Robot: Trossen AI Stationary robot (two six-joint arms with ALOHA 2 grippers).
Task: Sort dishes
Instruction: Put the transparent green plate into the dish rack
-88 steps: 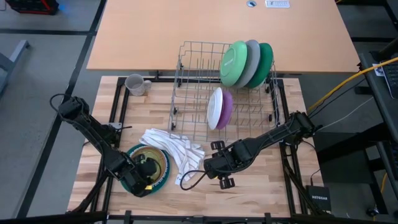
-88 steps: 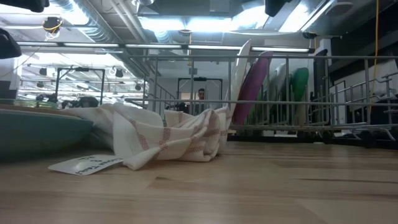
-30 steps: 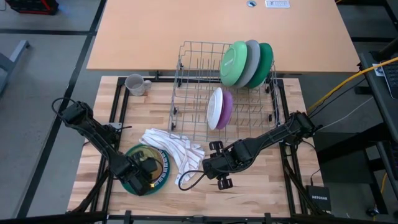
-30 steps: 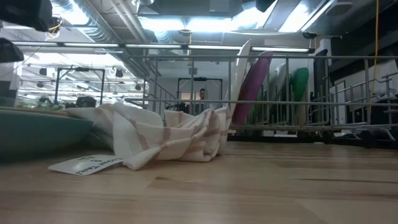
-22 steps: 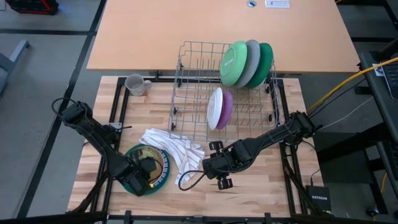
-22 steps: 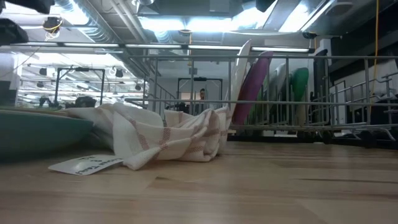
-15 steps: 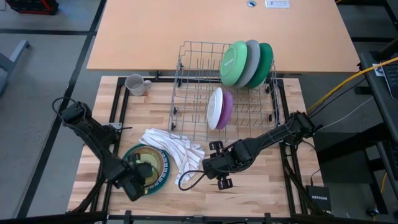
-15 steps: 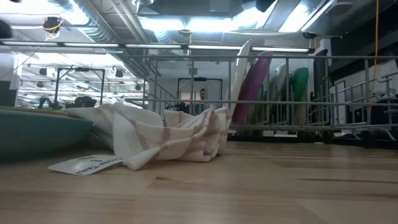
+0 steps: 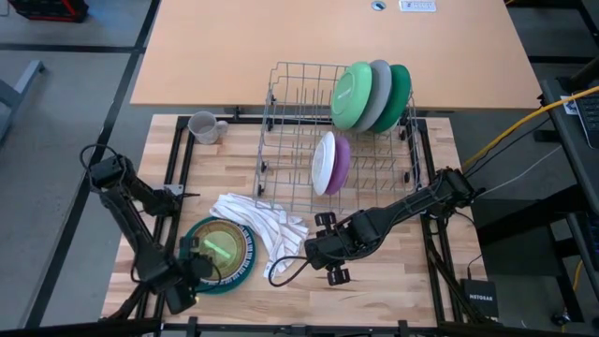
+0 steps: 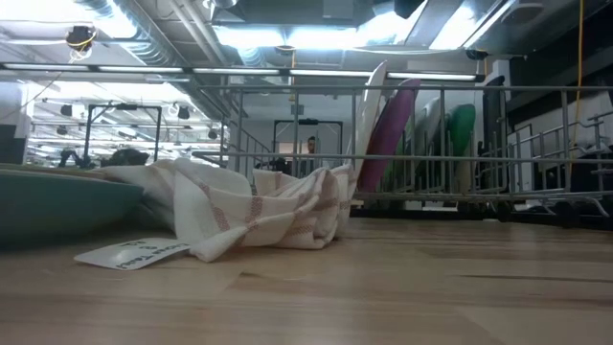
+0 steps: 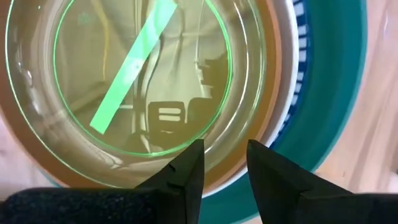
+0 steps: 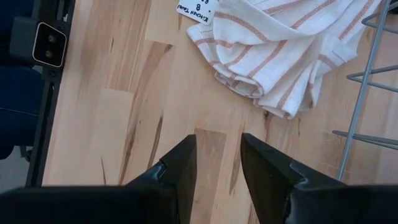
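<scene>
A stack of dishes [image 9: 222, 251] sits near the table's near-left corner. A teal plate [image 11: 339, 93] carries a blue-patterned plate, a brown bowl and a clear green-tinted bowl [image 11: 134, 74]. My left gripper [image 9: 197, 271] hovers open over the stack's near-left rim, its fingers [image 11: 189, 168] pointing down. My right gripper [image 9: 309, 251] hangs open above bare wood next to the striped cloth [image 9: 257, 225]. Green, grey and teal plates [image 9: 372, 94] and white and purple plates [image 9: 329, 161] stand on edge in the wire rack [image 9: 290, 140]. A grey mug [image 9: 204, 126] stands at the far left.
The cloth's paper label [image 12: 198, 11] lies on the wood ahead of my right gripper. The rack's left third holds no dishes. Bare wood shows to the right of the cloth [image 10: 239, 211] and along the near edge. A second, tan table [image 9: 328, 47] lies beyond.
My left gripper has drawn back from over the middle of the bowl stack toward the table's near-left corner, rolling about its own axis, its fingers still apart. The clear green bowl is now uncovered; the stack has stayed in place.
</scene>
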